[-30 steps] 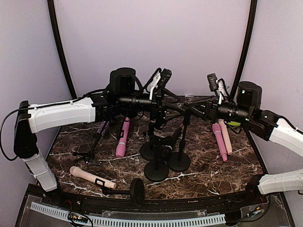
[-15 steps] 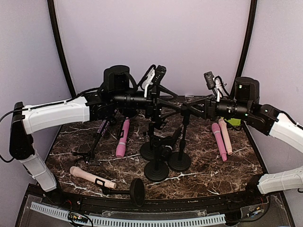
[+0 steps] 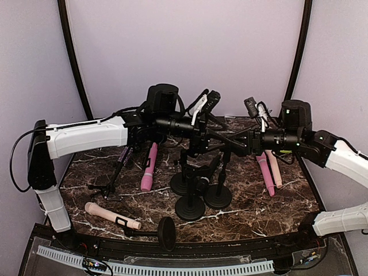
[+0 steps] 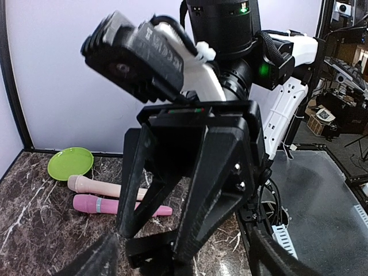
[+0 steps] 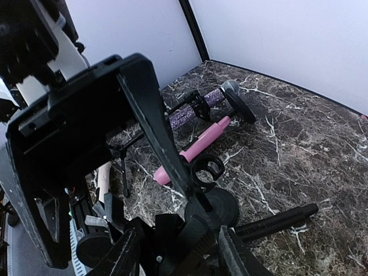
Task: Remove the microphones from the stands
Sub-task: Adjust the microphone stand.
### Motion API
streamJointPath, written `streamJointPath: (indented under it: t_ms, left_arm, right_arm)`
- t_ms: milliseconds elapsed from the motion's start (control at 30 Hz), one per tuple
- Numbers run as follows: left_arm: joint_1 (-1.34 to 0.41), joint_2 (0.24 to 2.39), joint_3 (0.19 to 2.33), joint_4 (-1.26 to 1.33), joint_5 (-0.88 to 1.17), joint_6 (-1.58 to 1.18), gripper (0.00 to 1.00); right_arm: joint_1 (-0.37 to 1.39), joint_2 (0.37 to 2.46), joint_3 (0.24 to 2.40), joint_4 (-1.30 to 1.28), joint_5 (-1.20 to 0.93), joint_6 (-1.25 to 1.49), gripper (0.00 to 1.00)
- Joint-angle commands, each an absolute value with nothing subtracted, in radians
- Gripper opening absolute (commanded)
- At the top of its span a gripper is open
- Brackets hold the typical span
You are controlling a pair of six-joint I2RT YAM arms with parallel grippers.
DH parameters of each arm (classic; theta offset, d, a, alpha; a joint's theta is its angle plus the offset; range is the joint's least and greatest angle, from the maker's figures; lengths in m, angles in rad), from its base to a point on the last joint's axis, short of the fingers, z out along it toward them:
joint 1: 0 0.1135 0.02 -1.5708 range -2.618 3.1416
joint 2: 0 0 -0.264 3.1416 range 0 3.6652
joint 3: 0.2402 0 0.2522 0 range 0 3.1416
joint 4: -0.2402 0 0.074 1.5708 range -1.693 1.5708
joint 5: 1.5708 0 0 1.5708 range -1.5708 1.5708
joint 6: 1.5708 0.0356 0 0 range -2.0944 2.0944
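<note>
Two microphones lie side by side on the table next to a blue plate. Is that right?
No: the plate is green, not blue, as the left wrist view shows. The beige microphone and the pink microphone do lie side by side on the table next to it.

Dark marbled table (image 3: pixel 270 213) carries round-based black stands (image 3: pixel 190 208) below the left gripper (image 3: pixel 200 141), a pink microphone (image 3: pixel 149 167) to its left, and a pink-and-beige microphone pair (image 3: pixel 266 170) beneath the right gripper (image 3: pixel 233 140).
</note>
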State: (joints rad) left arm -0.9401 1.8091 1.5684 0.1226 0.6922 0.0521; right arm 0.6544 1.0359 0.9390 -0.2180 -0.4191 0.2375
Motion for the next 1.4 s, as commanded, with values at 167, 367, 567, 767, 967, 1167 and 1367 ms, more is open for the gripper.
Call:
streamJointPath:
  t_ms: [167, 367, 567, 767, 967, 1167, 1367]
  left_arm:
    - [-0.944, 1.821, 1.590, 0.127, 0.735, 0.067, 0.57]
    - [-0.943, 1.777, 1.517, 0.154, 0.701, 0.056, 0.60]
    - [-0.944, 1.714, 1.458, 0.208, 0.627, 0.030, 0.65]
    - [-0.926, 1.649, 1.412, 0.216, 0.555, 0.013, 0.70]
    - [-0.869, 1.564, 1.351, 0.219, 0.520, -0.039, 0.72]
    - [-0.801, 1.483, 1.260, 0.161, 0.418, -0.067, 0.73]
    - [-0.715, 1.381, 1.155, -0.016, 0.240, -0.086, 0.77]
  right_arm:
    - [0.654, 0.964, 0.876, -0.191, -0.357, 0.262, 0.73]
    - [0.653, 0.937, 0.838, -0.162, -0.338, 0.280, 0.81]
    - [0.653, 0.991, 0.787, -0.140, -0.323, 0.299, 0.75]
    - [0.653, 1.020, 0.726, -0.105, -0.331, 0.325, 0.67]
    - [0.653, 1.025, 0.721, -0.094, -0.324, 0.328, 0.67]
    - [0.653, 1.007, 0.749, -0.088, -0.306, 0.328, 0.79]
    - [0.653, 0.951, 0.781, -0.094, -0.199, 0.332, 0.91]
